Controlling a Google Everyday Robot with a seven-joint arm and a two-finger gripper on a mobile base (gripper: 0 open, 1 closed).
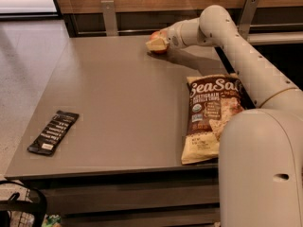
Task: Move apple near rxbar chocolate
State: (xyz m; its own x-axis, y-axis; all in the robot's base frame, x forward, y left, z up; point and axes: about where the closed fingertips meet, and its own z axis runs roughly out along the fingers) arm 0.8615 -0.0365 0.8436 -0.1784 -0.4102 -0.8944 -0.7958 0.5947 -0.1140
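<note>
Desk (124,103): grey, flat top. Apple (155,34): red-orange, at the far edge, a little right of its middle, only partly visible behind the gripper. Gripper (157,43): at the same far-edge spot, low over the desk, apparently closed around the apple, though the contact itself is hard to make out. Rxbar chocolate (53,132): black wrapper, lying flat near the front-left corner, well apart from the apple. Chip bag (207,115): brown and yellow, lying flat along the right edge, reaching the front edge. Arm (248,67): white, stretching over the right edge toward the far edge.
</note>
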